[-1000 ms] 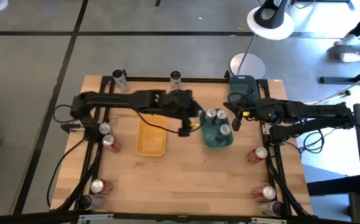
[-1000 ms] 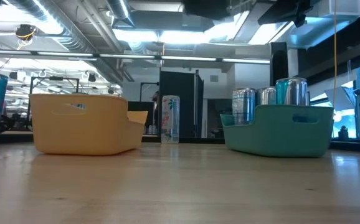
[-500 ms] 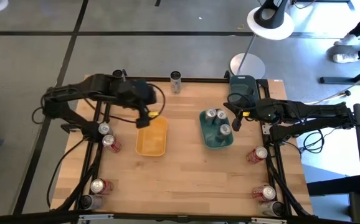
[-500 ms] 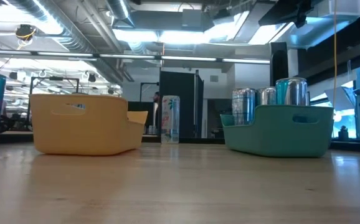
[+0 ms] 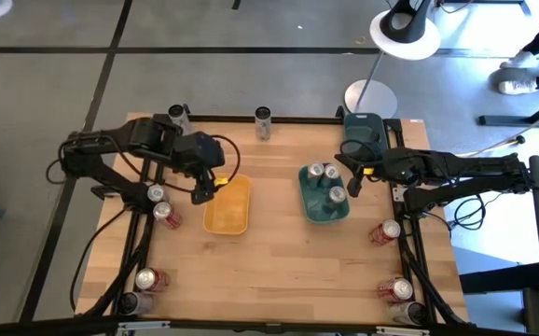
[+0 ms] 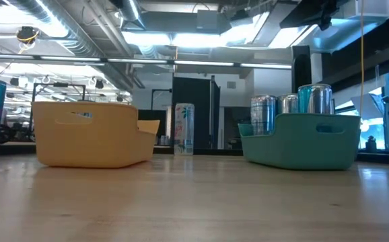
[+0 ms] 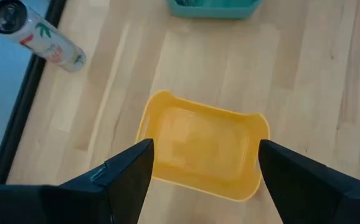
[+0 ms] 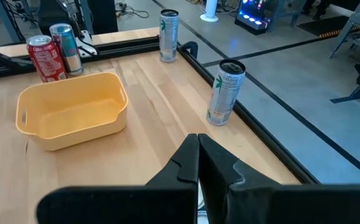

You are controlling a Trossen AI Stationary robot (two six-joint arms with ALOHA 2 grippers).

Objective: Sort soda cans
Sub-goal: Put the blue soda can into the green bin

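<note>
My left gripper [image 7: 205, 149] is open and empty, hovering above the yellow tray [image 7: 200, 149], over its far-left part [image 5: 204, 187]. My right gripper [image 8: 198, 140] is shut and empty, waiting beside the teal tray's right side [image 5: 352, 180]. Three silver-teal soda cans [image 5: 324, 177] stand in the teal tray [image 5: 325, 213]. The yellow tray [image 5: 228, 207] holds nothing. Two pale cans [image 5: 264, 121] [image 5: 178, 117] stand at the far edge. A silver can [image 5: 156, 193] and a red can [image 5: 167, 216] stand at the left edge.
More cans stand at the near-left corner [image 5: 145, 279], on the right edge [image 5: 386, 231] and at the near-right corner [image 5: 398, 290]. A dark tray [image 5: 364, 133] sits at the far right corner. Bare wood lies between the trays and along the table's near half [image 5: 279, 271].
My left gripper has swung from beside the teal tray toward the table's left, drawing back toward the far-left corner and then settling over the yellow tray's far-left part. The cans and trays have kept their places.
</note>
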